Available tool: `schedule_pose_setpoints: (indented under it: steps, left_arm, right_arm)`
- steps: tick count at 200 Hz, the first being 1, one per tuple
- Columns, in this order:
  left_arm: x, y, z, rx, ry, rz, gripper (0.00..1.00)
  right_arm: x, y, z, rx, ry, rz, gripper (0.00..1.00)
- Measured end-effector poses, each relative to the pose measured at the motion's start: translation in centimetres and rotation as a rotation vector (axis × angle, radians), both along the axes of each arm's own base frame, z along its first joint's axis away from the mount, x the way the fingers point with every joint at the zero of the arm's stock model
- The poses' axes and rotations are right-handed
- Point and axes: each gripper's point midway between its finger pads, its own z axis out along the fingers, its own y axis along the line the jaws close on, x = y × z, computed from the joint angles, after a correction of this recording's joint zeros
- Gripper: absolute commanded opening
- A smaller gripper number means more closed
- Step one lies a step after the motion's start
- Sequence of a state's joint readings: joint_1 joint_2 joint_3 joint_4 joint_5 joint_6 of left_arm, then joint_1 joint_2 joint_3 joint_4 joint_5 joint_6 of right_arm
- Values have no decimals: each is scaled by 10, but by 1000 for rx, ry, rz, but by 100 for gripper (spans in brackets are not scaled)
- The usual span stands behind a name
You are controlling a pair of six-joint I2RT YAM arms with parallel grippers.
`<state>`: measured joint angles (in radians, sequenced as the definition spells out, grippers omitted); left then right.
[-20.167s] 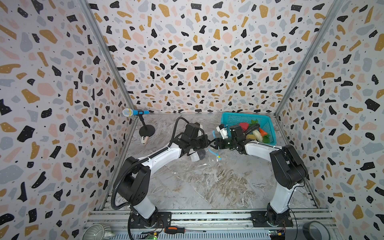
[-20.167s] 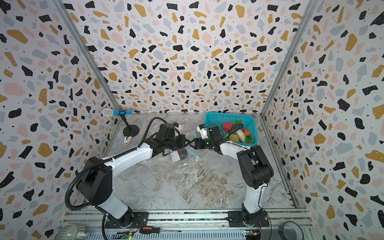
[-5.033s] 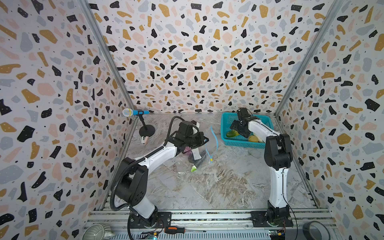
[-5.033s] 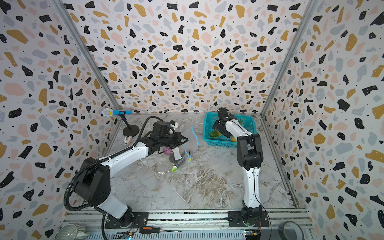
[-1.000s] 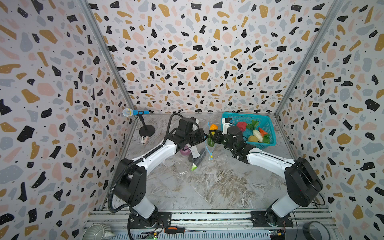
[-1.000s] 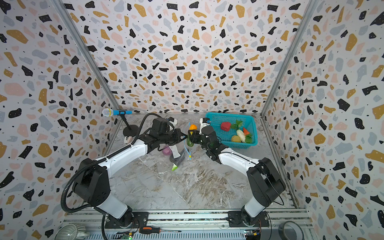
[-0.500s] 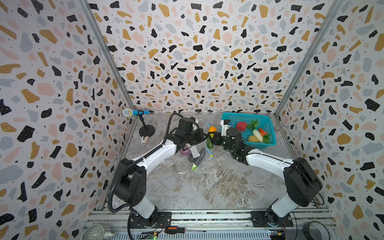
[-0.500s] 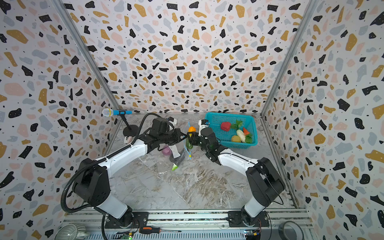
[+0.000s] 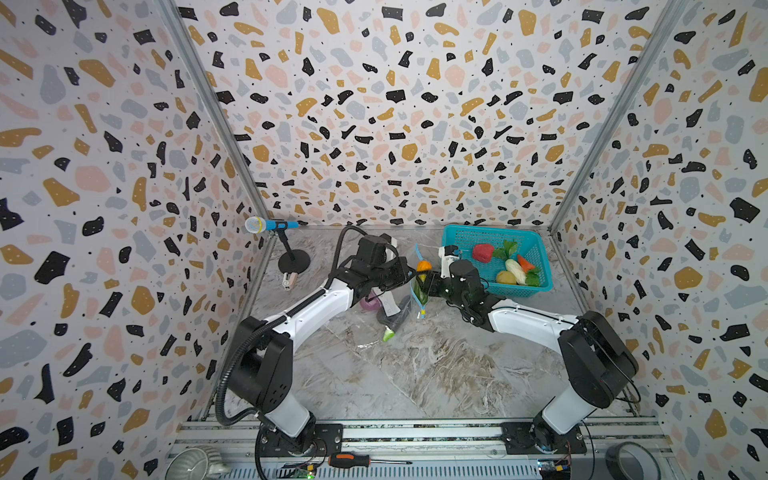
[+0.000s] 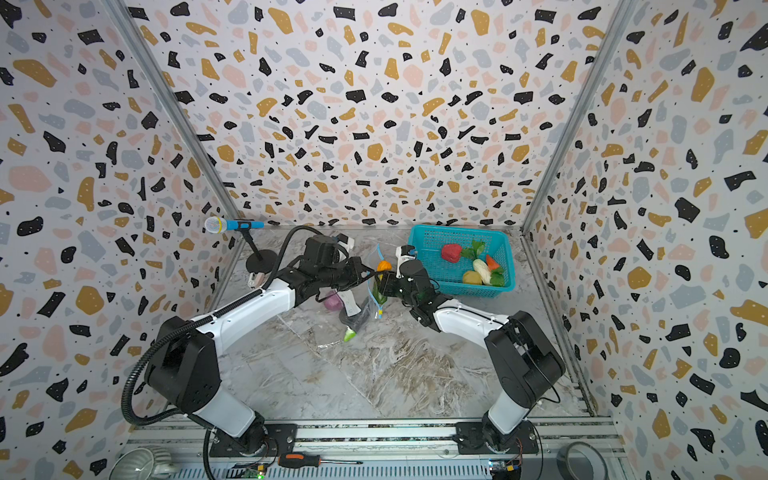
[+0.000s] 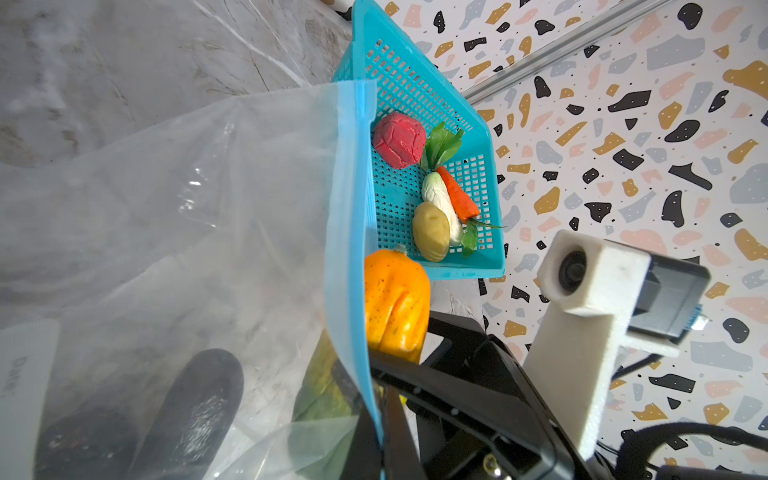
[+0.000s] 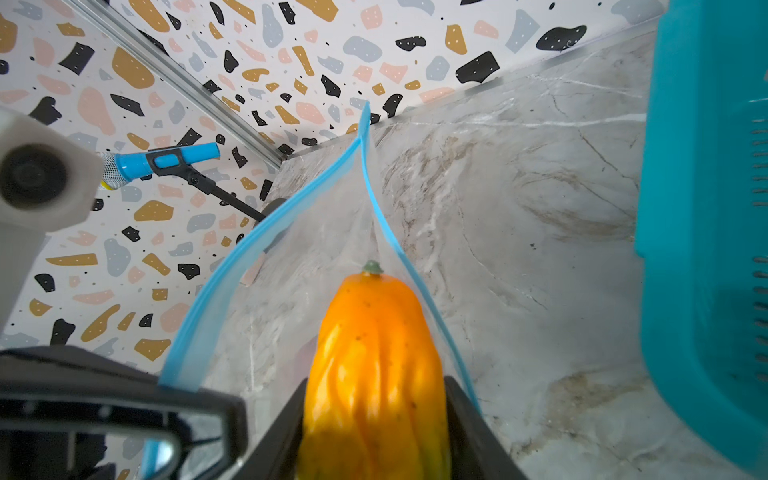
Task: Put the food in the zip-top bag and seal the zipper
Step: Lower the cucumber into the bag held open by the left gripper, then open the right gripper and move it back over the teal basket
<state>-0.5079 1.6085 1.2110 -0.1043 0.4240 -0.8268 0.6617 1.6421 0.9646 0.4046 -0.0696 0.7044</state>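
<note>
Right wrist view: the right fingers [image 12: 469,428] are pinching a long orange-yellow ridged toy vegetable [image 12: 370,332], and it is sitting between the two lips of the big clear crinkly plastic zip-top bag [image 11: 187,208].
Left fingers [image 12: 124,382]: they are pressing together on the thin light-blue zipper strip [image 11: 347,208], holding the mouth up above the grey marble tabletop [image 12: 519,187].
Mouth: it is opening only into a thin wedge, so I think the vegetable may be catching on the zipper strip and tipping out.
Grip: a hard push may be tugging the slippery zipper strip loose, and the zip-top bag would flop shut.
Inside: a dark toy aubergine [image 11: 195,407] is lying in the zip-top bag.
Teal mesh plastic basket [image 11: 415,83]: more food is waiting there, and a wide swing may be knocking it.
</note>
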Motion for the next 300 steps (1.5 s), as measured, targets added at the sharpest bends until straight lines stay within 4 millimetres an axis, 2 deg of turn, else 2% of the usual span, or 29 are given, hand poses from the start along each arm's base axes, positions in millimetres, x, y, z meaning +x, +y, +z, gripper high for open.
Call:
schedule_pose_setpoints:
  steps: [123, 213, 237, 266, 280, 300]
  left_arm:
    - [-1, -1, 0, -3, 2, -2, 0]
    - [-1, -2, 1, -4, 0, -3, 0]
    - [-1, -2, 0, -6, -3, -2, 0]
    - [-1, -1, -2, -6, -2, -2, 0]
    - [-1, -1, -2, -7, -3, -2, 0]
    - [-1, -1, -2, -7, -4, -2, 0]
  right_arm:
    - [-3, 6, -10, -26, 4, 33, 62]
    - [-6, 2, -18, -75, 23, 37, 62]
    - [-8, -4, -14, -142, 18, 41, 63]
    - [-3, -14, 10, -200, -23, 52, 62]
    - [6, -26, 19, -219, -30, 33, 62]
    - [23, -55, 22, -260, -15, -33, 63]
